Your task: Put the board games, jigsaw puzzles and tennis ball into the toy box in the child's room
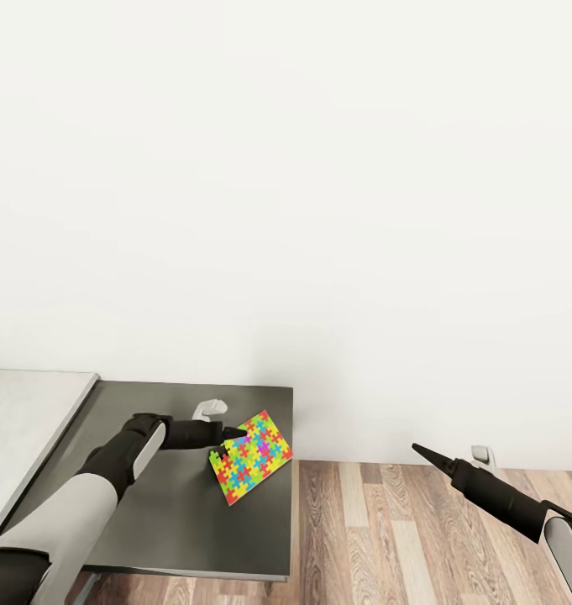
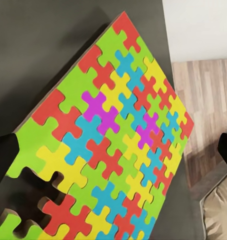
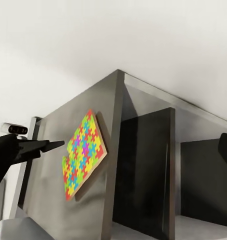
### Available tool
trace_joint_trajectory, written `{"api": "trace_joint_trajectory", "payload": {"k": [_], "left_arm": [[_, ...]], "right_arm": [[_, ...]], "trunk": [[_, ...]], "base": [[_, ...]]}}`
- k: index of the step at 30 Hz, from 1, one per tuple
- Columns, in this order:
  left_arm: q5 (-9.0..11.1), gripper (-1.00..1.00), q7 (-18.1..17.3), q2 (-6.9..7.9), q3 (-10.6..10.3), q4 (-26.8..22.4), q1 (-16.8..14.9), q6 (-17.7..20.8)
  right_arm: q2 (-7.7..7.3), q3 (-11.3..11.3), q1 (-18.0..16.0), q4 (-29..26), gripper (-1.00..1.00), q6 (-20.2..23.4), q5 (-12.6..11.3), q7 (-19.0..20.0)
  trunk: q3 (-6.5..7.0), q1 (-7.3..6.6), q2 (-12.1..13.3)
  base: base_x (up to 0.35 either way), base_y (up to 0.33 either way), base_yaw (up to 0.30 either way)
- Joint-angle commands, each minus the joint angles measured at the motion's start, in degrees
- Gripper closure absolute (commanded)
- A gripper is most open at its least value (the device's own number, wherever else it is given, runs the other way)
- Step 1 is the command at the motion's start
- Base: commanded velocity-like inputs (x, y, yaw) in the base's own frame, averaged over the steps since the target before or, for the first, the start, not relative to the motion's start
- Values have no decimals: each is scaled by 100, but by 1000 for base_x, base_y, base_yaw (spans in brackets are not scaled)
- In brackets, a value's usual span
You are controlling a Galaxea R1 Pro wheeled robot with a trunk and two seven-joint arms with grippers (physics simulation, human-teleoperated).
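The left gripper [image 1: 232, 434], jaws apart, holds the jigsaw puzzle [image 1: 253, 455] just above the table near its right edge, needing to carry it away next.

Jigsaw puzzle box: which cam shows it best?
Left wrist view: the jigsaw puzzle box is close enough to read single pieces and a notched corner. The head view shows it small but whole above the dark cabinet top, in the left hand. The right wrist view shows it small and oblique.
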Motion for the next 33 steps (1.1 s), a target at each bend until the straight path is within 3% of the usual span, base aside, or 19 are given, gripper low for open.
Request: {"api": "trace_joint_trajectory", "payload": {"k": [1, 15, 22, 33], "left_arm": [[59, -100, 24, 7, -32, -6, -4, 46], [-12, -100, 68, 46, -79, -8, -4, 39], [-320, -100, 67, 10, -72, -8, -4, 55], [-416, -100, 64, 4, -62, -8, -4, 60]], "right_arm": [[0, -5, -4, -1, -100, 34, -19, 6], [0, -2, -4, -1, -100, 34, -19, 6], [0, -1, -4, -1, -100, 34, -19, 6], [-6, -9, -4, -1, -100, 34, -19, 10]], "trunk": [[-10, 3, -10], [-10, 3, -10], [-10, 3, -10], [-10, 3, -10]], "base": [[0, 0, 0], [0, 0, 0], [0, 0, 0], [0, -83, 0]]}}
